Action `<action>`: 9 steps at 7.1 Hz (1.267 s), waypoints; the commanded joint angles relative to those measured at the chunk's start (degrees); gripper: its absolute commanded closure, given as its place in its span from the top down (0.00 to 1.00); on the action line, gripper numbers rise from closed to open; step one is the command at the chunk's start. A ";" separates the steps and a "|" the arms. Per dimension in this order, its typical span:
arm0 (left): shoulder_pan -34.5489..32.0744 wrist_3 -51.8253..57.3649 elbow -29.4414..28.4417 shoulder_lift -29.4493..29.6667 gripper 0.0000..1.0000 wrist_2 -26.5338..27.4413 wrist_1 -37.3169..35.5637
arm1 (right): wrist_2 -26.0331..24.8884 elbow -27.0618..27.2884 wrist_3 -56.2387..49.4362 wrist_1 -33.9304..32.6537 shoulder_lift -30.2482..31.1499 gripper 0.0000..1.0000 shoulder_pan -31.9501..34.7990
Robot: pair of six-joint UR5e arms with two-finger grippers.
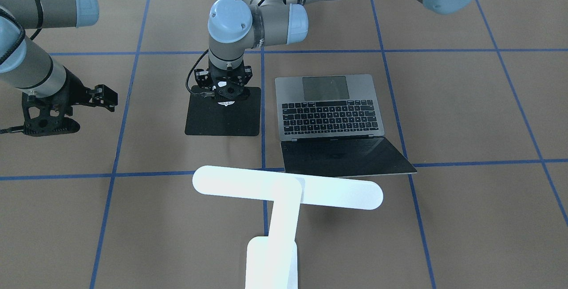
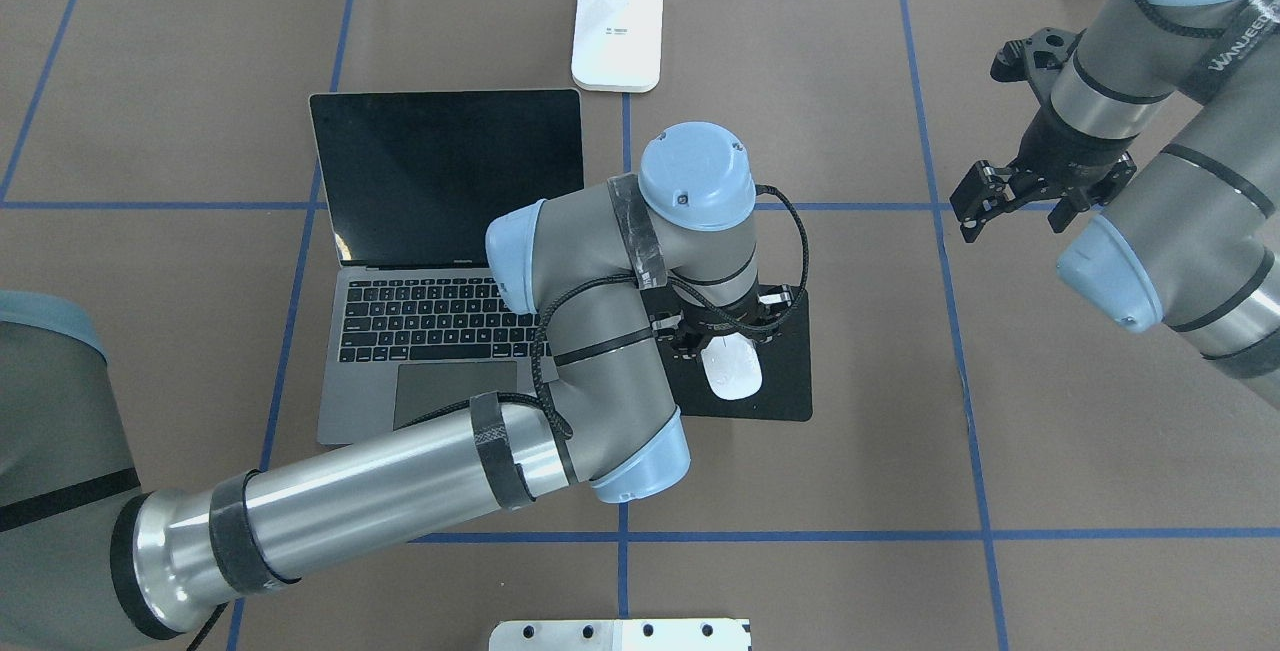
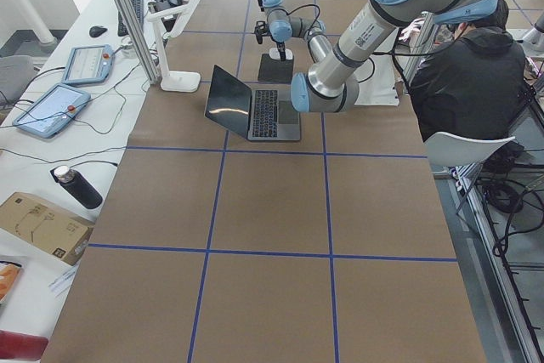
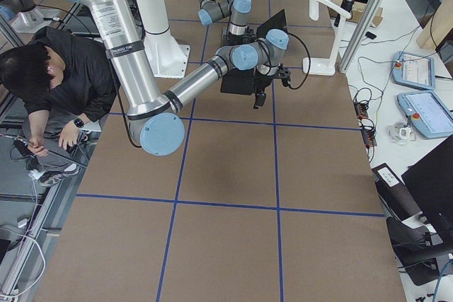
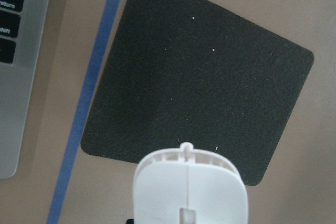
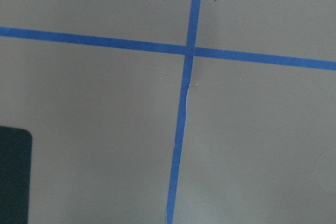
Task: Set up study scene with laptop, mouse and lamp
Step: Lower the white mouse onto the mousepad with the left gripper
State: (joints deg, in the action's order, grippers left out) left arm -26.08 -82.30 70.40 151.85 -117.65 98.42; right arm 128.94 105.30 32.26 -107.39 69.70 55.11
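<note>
The laptop (image 1: 330, 107) lies open on the brown table, its keyboard (image 2: 430, 321) towards the robot and its black screen (image 2: 445, 171) leaning away. Right of it in the overhead view, my left gripper (image 2: 728, 343) points straight down over the black mat (image 2: 790, 371) and is shut on the white mouse (image 2: 731, 371), which fills the bottom of the left wrist view (image 5: 189, 192). Whether the mouse touches the mat I cannot tell. The white lamp (image 1: 288, 191) stands behind the laptop, base (image 2: 617, 36) at the far edge. My right gripper (image 2: 985, 199) hangs open and empty, well to the right.
Blue tape lines (image 6: 184, 124) grid the brown table. The robot's white pedestal (image 2: 620, 634) is at the near edge. A person in black (image 4: 56, 83) sits beside the table on the robot's side. Tablets and cables (image 3: 51, 108) lie on the side bench.
</note>
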 commanded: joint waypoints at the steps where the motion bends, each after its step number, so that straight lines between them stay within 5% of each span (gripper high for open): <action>1: -0.02 5.81 -3.23 4.23 0.31 2.33 -7.77 | 0.00 -0.01 0.09 -0.02 0.00 1.00 0.00; 4: 0.07 7.94 -10.86 8.09 0.31 6.37 -9.38 | 0.09 0.08 0.35 -0.02 0.09 1.00 0.09; 9: 1.21 12.60 -13.88 9.25 0.30 8.05 -13.43 | 0.09 0.08 0.44 -0.02 0.09 1.00 0.09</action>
State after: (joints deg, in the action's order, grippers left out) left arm -25.30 -69.93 57.08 160.89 -109.61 85.27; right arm 129.02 105.38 32.72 -107.40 69.76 55.16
